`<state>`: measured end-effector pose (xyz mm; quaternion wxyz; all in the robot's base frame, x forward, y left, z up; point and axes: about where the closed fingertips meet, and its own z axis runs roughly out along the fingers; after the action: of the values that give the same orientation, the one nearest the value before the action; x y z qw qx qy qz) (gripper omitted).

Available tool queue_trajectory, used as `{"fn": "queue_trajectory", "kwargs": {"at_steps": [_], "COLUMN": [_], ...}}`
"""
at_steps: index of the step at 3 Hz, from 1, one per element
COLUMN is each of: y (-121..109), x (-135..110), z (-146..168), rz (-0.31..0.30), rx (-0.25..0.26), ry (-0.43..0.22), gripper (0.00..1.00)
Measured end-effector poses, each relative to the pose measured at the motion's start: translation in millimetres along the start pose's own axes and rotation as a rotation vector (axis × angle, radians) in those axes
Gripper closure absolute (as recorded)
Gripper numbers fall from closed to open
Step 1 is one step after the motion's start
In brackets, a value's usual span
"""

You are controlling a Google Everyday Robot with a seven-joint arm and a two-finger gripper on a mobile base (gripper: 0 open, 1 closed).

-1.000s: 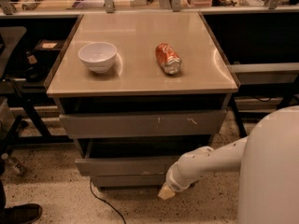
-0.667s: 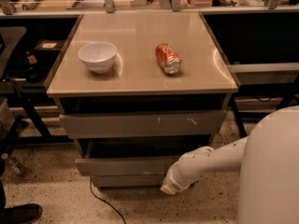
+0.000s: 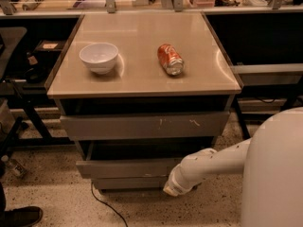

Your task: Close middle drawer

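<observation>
The middle drawer (image 3: 128, 167) is a wide grey drawer with a plain front. It stands pulled out a little from the cabinet, with a dark gap above its front panel. My gripper (image 3: 173, 188) is at the end of the white arm (image 3: 213, 162). It sits low at the right end of that front panel, at or just in front of it. The top drawer front with white scratch marks (image 3: 144, 125) is above. The lowest drawer front (image 3: 130, 183) is just left of my gripper.
On the cabinet top (image 3: 142, 79) are a white bowl (image 3: 99, 56) and an orange soda can (image 3: 170, 59) lying on its side. A cable (image 3: 102, 205) runs over the speckled floor. A shoe (image 3: 21, 216) is at bottom left. Dark shelving stands on both sides.
My gripper has closed. The middle drawer has not visibly moved.
</observation>
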<state>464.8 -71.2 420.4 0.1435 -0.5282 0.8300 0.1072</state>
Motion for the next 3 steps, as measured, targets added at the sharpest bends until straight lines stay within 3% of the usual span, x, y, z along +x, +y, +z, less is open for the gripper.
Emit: {"fn": "queue_trajectory", "kwargs": {"at_steps": [3], "y": [-48.7], "x": [-20.7], "z": [28.0], "rz": [0.019], "rx": [0.054], "ry": [-0.017], "gripper": [1.0]}}
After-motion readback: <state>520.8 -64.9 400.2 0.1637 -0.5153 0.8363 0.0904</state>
